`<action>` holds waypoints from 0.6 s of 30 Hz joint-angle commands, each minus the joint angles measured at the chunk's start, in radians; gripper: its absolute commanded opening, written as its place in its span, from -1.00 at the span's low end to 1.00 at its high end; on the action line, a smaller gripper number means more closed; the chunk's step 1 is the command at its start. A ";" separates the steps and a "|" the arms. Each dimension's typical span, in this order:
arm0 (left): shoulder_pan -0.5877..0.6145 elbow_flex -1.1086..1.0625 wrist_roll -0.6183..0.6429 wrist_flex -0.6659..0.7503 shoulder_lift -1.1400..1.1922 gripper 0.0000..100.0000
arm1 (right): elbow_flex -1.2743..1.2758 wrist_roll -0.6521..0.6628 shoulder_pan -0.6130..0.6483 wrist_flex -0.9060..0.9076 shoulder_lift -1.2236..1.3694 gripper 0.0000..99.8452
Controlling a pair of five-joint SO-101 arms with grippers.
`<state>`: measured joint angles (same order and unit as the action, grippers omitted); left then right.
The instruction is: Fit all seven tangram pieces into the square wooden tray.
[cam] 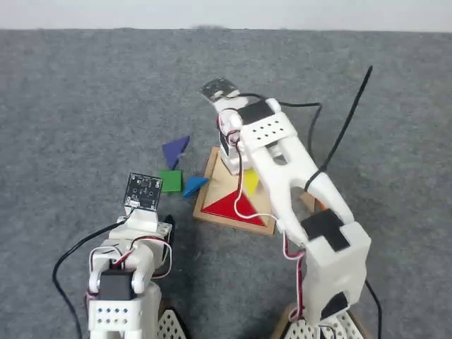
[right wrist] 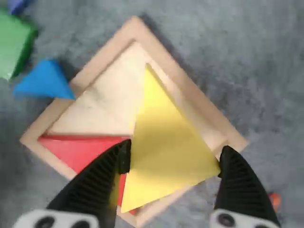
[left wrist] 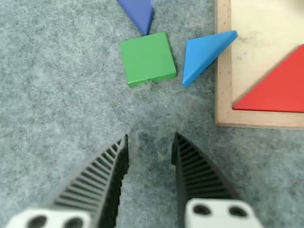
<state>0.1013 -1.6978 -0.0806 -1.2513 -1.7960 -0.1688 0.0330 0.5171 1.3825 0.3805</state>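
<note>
Yellow triangle (right wrist: 166, 147) is clamped in your right claw (right wrist: 175, 152) over the tray (right wrist: 136, 29) (red triangle (right wrist: 80, 147) already seated); your left claw (left wrist: 150, 140) hangs released.

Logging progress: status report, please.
Left gripper open, empty. Right gripper shut on yellow triangle over tray; red triangle seated. Green square, light blue triangle outside tray.

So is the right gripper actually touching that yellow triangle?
Touching. The right wrist view shows the right gripper with a finger against each side of the yellow triangle, over the wooden tray.
</note>
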 commanded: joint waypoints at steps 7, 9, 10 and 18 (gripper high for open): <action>0.002 0.016 -0.003 -0.005 -0.017 -0.70 | -0.216 -0.448 0.059 -0.008 0.157 -0.59; 0.002 0.016 -0.003 -0.005 -0.017 -0.70 | -0.244 -0.486 0.091 -0.008 0.165 -0.59; 0.002 0.016 -0.003 -0.005 -0.017 -0.70 | -0.255 -0.491 0.107 -0.013 0.166 -0.59; 0.002 0.016 -0.003 -0.005 -0.017 -0.70 | -0.259 -0.493 0.153 -0.008 0.170 -0.52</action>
<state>0.1013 -1.6978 -0.0806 -1.2513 -1.7960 -0.3682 -0.4457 0.6598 1.3809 0.5662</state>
